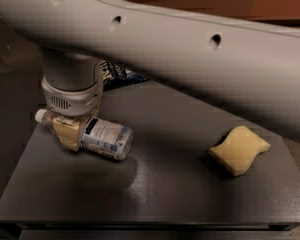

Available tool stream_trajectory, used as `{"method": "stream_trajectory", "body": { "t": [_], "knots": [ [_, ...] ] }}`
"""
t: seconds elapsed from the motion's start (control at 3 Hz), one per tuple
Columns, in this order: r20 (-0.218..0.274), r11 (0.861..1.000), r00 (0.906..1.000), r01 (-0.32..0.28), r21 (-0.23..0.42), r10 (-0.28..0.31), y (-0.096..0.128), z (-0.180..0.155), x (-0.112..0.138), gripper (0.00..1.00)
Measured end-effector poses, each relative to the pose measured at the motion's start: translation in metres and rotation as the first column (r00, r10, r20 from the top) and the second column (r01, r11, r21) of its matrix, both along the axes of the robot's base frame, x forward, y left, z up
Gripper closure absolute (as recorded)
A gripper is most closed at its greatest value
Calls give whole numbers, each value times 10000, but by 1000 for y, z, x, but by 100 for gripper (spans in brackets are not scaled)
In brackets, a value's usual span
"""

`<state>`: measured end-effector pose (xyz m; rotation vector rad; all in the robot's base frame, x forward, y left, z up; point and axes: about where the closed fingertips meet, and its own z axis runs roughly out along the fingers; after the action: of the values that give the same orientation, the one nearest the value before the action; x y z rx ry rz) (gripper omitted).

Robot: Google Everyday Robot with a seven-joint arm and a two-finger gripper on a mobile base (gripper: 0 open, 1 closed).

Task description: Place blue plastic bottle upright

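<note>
Camera view: one blue plastic bottle point(102, 139) sideways in jaws, left; one sponge point(238, 149).

Table point(155, 194), clock taken from its centre. 9 o'clock: gripper point(69, 134) clamped round the neck end of the bottle point(106, 138), which lies on its side, cap toward 10, base toward 4. 3 o'clock: sponge point(239, 150), well apart from the bottle. Open surface runs between them through the centre and along the front edge, 4 to 8. Overhead the arm point(190, 49) spans 10 to 3, blocking the back half from above. Bag point(115, 74) at 11 by the back edge, partly hidden behind the arm.
</note>
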<state>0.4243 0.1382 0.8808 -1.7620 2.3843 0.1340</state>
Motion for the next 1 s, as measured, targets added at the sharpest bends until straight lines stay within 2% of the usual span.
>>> {"method": "stream_trajectory", "body": {
  "t": [0.33,0.67,1.0],
  "knots": [
    [411,9855,9926,-1188,1211,1146,13,24,2,100],
    [1006,9345,9773,-2079,2888,1864,20,45,8,100],
    [1657,8512,9675,-2475,4629,1912,17,70,19,100]
  ]
}}
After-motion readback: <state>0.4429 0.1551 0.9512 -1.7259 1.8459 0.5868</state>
